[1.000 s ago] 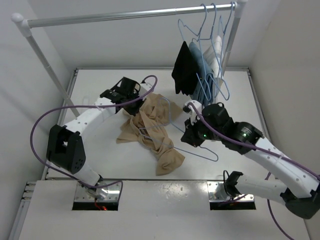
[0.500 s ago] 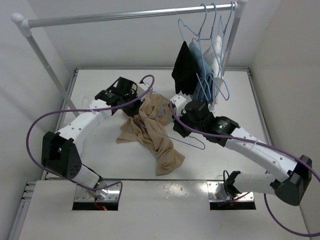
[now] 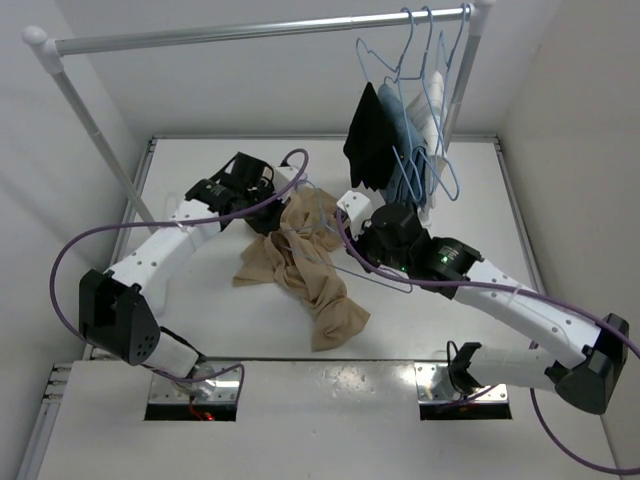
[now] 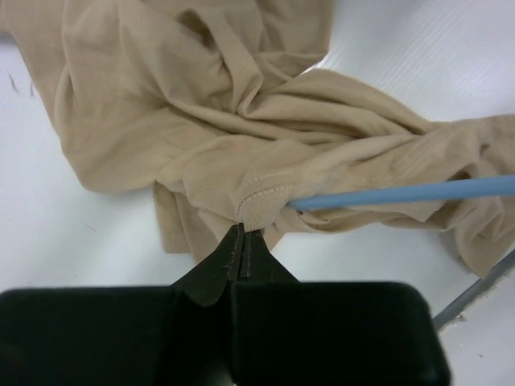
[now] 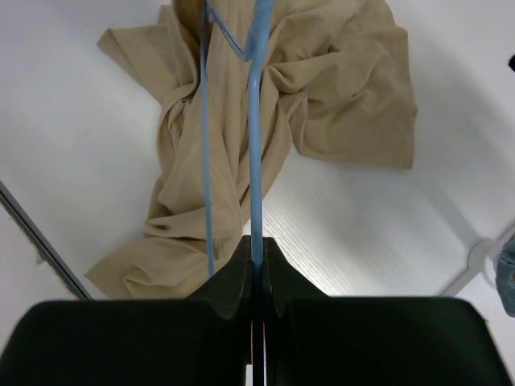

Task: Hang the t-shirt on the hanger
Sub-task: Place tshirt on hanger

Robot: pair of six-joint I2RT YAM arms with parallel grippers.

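Note:
The tan t-shirt lies crumpled on the white table. It covers much of the left wrist view and part of the right wrist view. My left gripper is shut on a ribbed edge of the t-shirt at its upper left. My right gripper is shut on the thin light-blue hanger, fingertips closed on the wire. The hanger's wire runs from the gripper into the t-shirt's folds. One blue arm of it enters the cloth beside my left gripper.
A metal rail spans the back, with a slanted post at left. At its right end hang several blue hangers bearing a black garment, a light-blue garment and a white one, close behind my right arm.
My right arm has swung left and back, carrying the hanger from the table's middle right into the t-shirt. My left gripper has shifted slightly left and kept hold of the cloth.

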